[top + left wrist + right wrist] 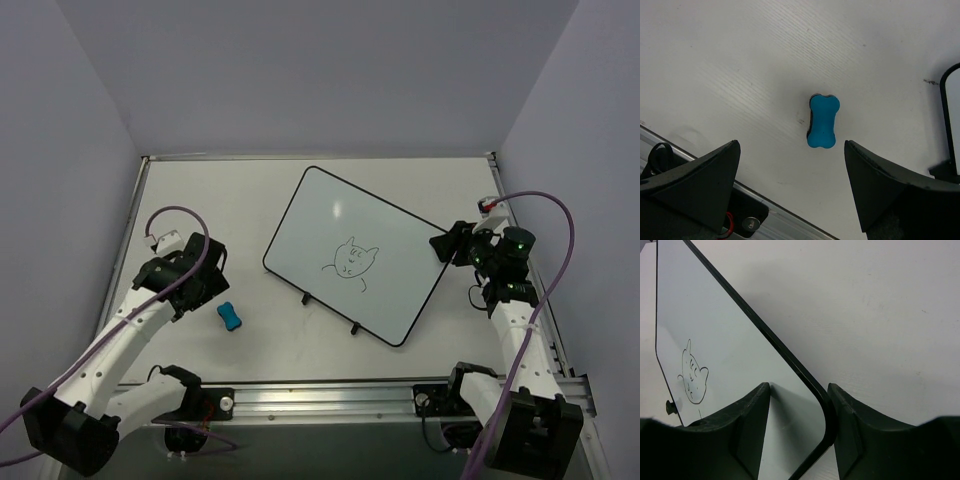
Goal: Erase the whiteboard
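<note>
**benchwatcher:** What's lying around the whiteboard point(350, 255)? Anything in the way?

**labrat_k:** Not much. There's a little blue bone-shaped eraser point(823, 121) flat on the table point(200, 190), off the board's 8 o'clock corner and well apart from it. The left gripper point(791, 150) hangs just to the left of the eraser with its fingers spread wide, touching nothing. Purple cables point(545, 205) loop off both arms, but they're clear of the board.

**benchwatcher:** And how's the board sitting?

**labrat_k:** It's mid-table, skewed. From above, the long axis runs about 10 o'clock to 4 o'clock. Two black feet point(353, 326) poke out of the near long edge. The cat doodle point(350, 262) is near the middle, with its ears toward 12.

**benchwatcher:** Right side?

**labrat_k:** The right gripper point(800, 386) is at the board's 3 o'clock corner, fingers apart, with the rim of that corner running between them. I can't tell if they actually touch it. Its camera cuts off most of the board. The left wrist camera only catches a sliver of one corner. From overhead, the left fingers are hidden under the wrist.
</note>
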